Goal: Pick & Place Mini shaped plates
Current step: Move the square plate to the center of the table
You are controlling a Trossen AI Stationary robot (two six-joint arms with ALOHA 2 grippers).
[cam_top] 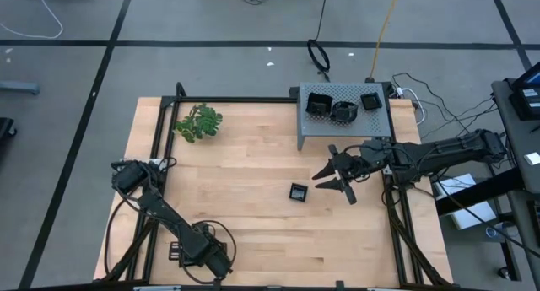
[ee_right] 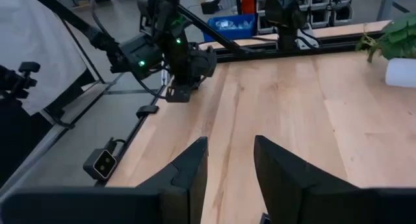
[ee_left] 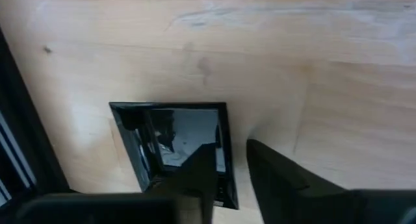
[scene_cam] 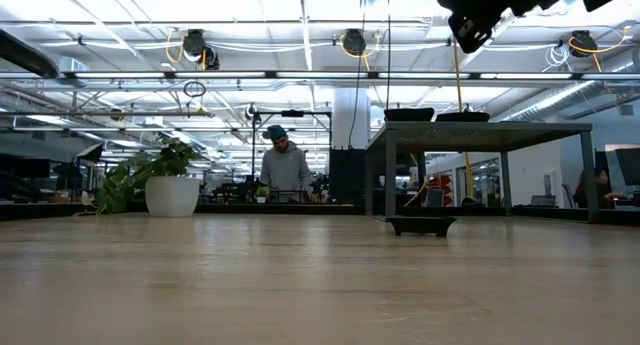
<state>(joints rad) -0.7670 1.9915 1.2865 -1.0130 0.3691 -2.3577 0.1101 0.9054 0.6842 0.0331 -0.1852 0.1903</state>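
At the near left corner of the pale wooden tabletop [cam_top: 253,207], the left claw [ee_left: 231,169] hangs just over a small glossy black square plate [ee_left: 172,143] that lies flat close to the dark frame rail [ee_left: 19,146] along that side. Its two dark fingers [ee_left: 279,175] stand a narrow gap apart, empty; one crosses above the plate's near corner, the other is over bare wood beside it. Whether they touch the plate I cannot tell. This plate is square, so it has no long axis; its sides run slightly askew to the rail.

Toward the middle, right of centre, a second small black square plate [cam_top: 298,191] sits alone on open wood, flat, rim up, edges roughly parallel to the tabletop's edges. In the low view it shows as a shallow dark dish [scene_cam: 420,224] with nothing in front of it.

Just beyond it to the right, the right claw [cam_top: 342,175] hovers clear of the wood, fingers moderately apart and holding nothing.

At the far right corner, a grey perforated metal box [cam_top: 346,122] carries three more black plates [cam_top: 342,105] in a row on its top. At the far left, a green leafy plant in a white pot stands well apart from everything.

Beyond the tabletop, a person [scene_cam: 285,165] stands in the room.
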